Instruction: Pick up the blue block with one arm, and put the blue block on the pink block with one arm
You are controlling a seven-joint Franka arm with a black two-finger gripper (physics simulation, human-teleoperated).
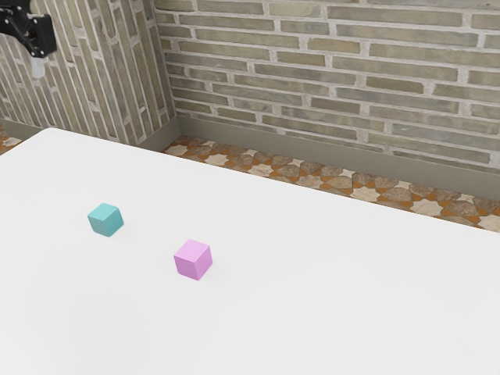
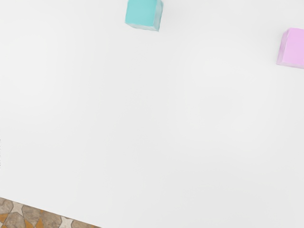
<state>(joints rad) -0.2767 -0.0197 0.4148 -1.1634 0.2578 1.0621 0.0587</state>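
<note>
A blue-green block (image 1: 105, 219) rests on the white table (image 1: 328, 297) toward the exterior view's left. A pink block (image 1: 193, 259) sits a short way to its right and nearer the camera, apart from it. My gripper (image 1: 36, 69) hangs high in the upper left corner of the exterior view, far above and behind the blue block, holding nothing. In the wrist view the blue block (image 2: 143, 14) and the pink block (image 2: 291, 48) both lie far from my hand, on the bare white table (image 2: 142, 123).
Brick walls (image 1: 328, 70) stand behind the table, with patterned floor tiles (image 1: 351, 183) between wall and table. The table's edge and a strip of tiled floor (image 2: 33, 216) lie close under my hand in the wrist view.
</note>
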